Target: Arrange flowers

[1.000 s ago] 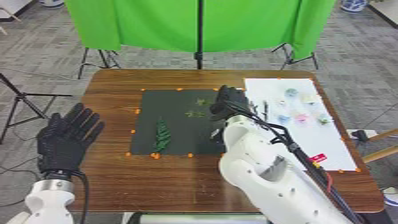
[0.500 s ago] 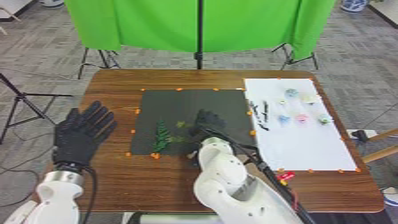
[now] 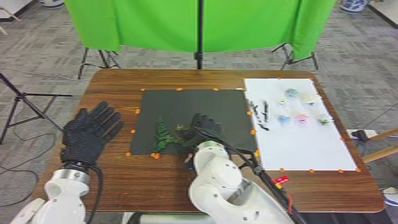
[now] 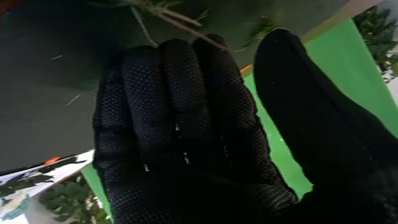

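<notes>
On your robot's right side, the right hand (image 3: 205,125) is low over the dark mat (image 3: 191,105), near the centre of the frame. Its fingers are straight and its thumb stands apart from them, so you have it open. In the right wrist view, thin stems (image 4: 178,19) lie at the fingertips; you cannot tell whether they touch the glove, but no finger is curled round them. In the head view, a small yellow-green sprig (image 3: 181,129) sits just beside that hand, between it and the dark green leafy sprig (image 3: 163,137) left of centre. Over at the left of the frame, your left hand (image 3: 85,136) is open and holding nothing, its fingers straight and spread. Toward the upper right, you have small pale flowers, among them a pink flower (image 3: 302,118), on the white sheet (image 3: 306,150).
</notes>
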Action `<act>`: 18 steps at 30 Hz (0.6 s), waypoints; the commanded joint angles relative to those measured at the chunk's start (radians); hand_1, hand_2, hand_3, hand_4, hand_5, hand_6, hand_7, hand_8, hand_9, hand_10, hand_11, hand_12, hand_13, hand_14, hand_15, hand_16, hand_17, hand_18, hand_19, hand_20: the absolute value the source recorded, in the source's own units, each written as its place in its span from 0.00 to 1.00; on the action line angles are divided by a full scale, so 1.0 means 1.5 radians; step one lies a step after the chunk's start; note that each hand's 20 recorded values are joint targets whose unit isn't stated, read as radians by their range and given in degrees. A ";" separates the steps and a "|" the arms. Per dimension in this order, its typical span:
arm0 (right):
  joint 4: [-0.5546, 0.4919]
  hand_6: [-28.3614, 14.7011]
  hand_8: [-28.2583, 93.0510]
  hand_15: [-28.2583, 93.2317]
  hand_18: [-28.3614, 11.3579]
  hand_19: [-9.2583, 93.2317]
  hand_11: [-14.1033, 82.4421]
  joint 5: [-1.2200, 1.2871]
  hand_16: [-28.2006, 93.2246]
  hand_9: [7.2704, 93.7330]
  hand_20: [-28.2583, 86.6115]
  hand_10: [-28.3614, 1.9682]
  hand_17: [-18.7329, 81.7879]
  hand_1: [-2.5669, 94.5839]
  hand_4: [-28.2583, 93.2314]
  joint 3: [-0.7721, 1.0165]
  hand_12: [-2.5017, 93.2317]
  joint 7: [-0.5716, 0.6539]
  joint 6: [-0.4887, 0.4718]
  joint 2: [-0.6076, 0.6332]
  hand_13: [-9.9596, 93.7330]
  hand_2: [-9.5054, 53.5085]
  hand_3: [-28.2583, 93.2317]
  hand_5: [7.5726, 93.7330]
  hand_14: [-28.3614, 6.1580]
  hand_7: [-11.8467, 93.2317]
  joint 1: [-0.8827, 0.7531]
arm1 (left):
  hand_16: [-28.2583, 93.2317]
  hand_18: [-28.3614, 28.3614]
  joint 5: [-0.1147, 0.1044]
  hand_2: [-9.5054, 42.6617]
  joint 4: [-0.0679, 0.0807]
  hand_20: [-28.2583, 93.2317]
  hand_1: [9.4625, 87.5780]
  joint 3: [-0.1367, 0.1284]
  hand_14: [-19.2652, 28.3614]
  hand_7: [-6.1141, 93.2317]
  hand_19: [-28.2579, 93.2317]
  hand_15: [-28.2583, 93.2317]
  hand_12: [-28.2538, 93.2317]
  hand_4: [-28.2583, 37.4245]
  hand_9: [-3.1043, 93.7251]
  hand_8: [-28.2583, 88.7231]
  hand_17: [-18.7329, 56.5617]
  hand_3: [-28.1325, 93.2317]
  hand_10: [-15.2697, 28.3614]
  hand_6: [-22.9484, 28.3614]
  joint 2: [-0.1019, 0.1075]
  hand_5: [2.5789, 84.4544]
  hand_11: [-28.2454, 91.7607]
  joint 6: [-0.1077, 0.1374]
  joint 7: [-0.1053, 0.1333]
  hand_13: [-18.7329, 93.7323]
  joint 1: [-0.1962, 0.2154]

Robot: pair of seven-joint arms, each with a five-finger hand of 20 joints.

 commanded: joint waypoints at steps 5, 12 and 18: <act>-0.105 0.43 0.17 0.75 0.00 0.77 0.45 0.094 0.35 0.57 0.36 0.08 0.37 0.42 0.06 -0.004 0.27 -0.036 -0.030 0.122 0.49 0.01 0.87 0.60 0.06 0.31 0.037 | 0.19 0.75 -0.006 0.39 -0.014 0.35 0.26 -0.042 0.70 0.27 0.51 0.59 0.34 0.00 0.46 0.16 0.21 0.85 0.69 0.59 -0.030 0.54 0.47 -0.007 0.055 0.46 0.072; -0.171 0.46 0.24 0.70 0.00 0.76 0.32 0.125 0.32 0.51 0.36 0.01 0.35 0.43 0.07 0.002 0.22 -0.053 -0.117 0.167 0.42 0.03 0.86 0.65 0.00 0.39 0.003 | 0.19 0.75 -0.007 0.40 -0.021 0.35 0.25 -0.052 0.70 0.27 0.51 0.59 0.34 0.00 0.47 0.16 0.21 0.84 0.69 0.59 -0.033 0.54 0.47 -0.006 0.051 0.46 0.090; -0.177 0.49 0.32 0.70 0.00 0.75 0.30 0.115 0.32 0.49 0.36 0.01 0.34 0.48 0.05 -0.003 0.22 -0.065 -0.180 0.154 0.41 0.00 0.85 0.65 0.00 0.39 -0.013 | 0.19 0.75 -0.015 0.42 -0.024 0.35 0.25 -0.054 0.70 0.27 0.51 0.59 0.34 0.00 0.47 0.15 0.21 0.84 0.69 0.59 -0.033 0.55 0.47 0.008 0.055 0.46 0.096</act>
